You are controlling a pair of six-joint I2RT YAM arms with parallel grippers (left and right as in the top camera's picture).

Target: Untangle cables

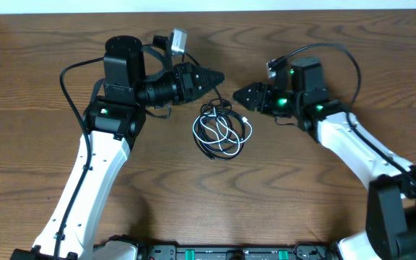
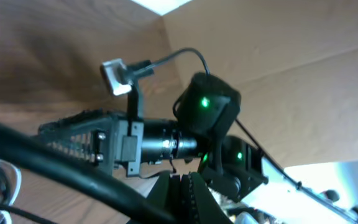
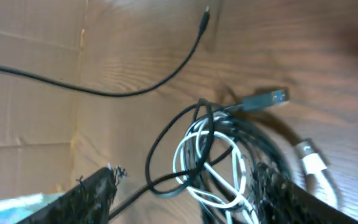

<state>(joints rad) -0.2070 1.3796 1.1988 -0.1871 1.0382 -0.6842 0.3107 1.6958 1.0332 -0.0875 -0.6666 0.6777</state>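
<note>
You're at a robotics lab bench. A left arm (image 1: 92, 180) and a right arm (image 1: 352, 144), white-shelled with lit green status lights, rise from the near edge of a wood-grain surface (image 1: 287, 202). Plain cardboard walls (image 2: 291, 50) box it in, and a strip of electronics (image 1: 222, 253) with green connectors lines the front.

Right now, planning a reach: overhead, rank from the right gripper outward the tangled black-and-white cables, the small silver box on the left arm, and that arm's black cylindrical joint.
1. Tangled black-and-white cables, just below the right gripper.
2. Small silver box, upper left.
3. Black cylindrical joint, farthest left.
</note>
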